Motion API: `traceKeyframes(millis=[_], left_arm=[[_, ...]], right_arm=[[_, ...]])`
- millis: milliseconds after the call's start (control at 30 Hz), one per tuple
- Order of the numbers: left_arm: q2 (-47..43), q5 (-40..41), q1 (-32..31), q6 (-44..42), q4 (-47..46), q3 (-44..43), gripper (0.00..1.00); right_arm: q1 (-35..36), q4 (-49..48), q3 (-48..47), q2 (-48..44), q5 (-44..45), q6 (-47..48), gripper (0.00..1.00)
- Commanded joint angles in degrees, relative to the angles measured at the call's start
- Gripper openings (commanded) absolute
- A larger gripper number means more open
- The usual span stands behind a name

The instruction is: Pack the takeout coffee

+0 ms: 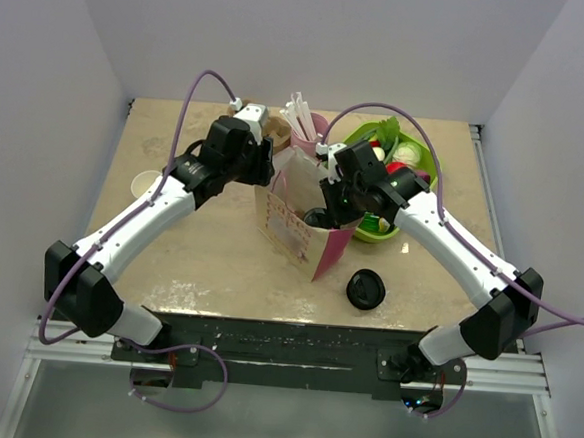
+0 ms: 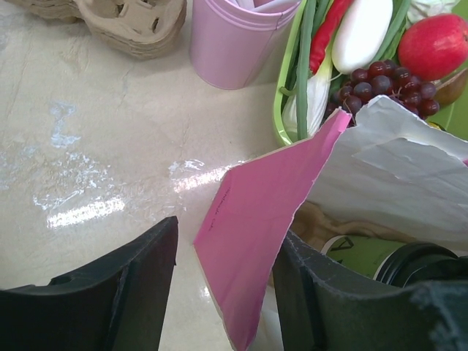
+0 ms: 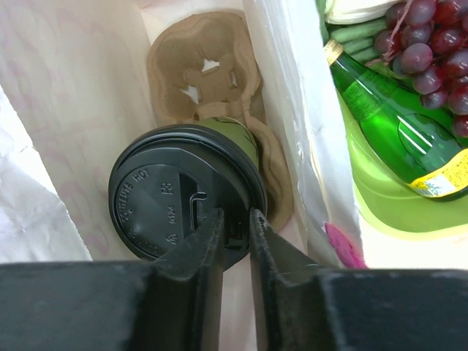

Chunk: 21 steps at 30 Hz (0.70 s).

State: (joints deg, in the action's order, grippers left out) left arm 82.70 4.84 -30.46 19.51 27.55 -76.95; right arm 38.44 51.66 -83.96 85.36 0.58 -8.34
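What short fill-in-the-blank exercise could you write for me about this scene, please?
1. The olive-green paper cup with a round black plastic lid stands ___ the pink paper bag.
2. The bag's pink edge passes between the fingers of the ___ gripper.
3. The glass bottle beside the bag is ___.
Missing words: inside; left; green.

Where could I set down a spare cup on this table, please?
The widest bare patch of table lies near the front, between the left arm and the pink bag. A smaller one sits right of the loose black lid. The back is crowded: carriers, pink cup, green bowl.
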Motion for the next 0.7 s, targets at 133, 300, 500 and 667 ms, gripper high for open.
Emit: traceKeyframes(millis=[133,300,500,667], left_arm=[[-2.4,1.2,-0.3,0.5,-0.3,0.3,0.58],[-2.3,0.7,-0.2,0.5,-0.4,0.2,0.6],[-2.5,0.8,-0.2,0.8,0.0,0.0,0.61],[-2.5,1.2,-0.3,0.8,-0.1,0.1,0.62]], right_arm=[[-0.2,1.6,-1.1,-1.6,1.1,0.3,0.35],[-0.2,1.9,-3.5,-1.6,2.1,-0.2,0.47],[-0.1,-0.3,-5.8,-3.4,3.4,-0.5,0.57],[-0.1,-3.8,-6.6,-6.2,2.4,-0.9,0.65]])
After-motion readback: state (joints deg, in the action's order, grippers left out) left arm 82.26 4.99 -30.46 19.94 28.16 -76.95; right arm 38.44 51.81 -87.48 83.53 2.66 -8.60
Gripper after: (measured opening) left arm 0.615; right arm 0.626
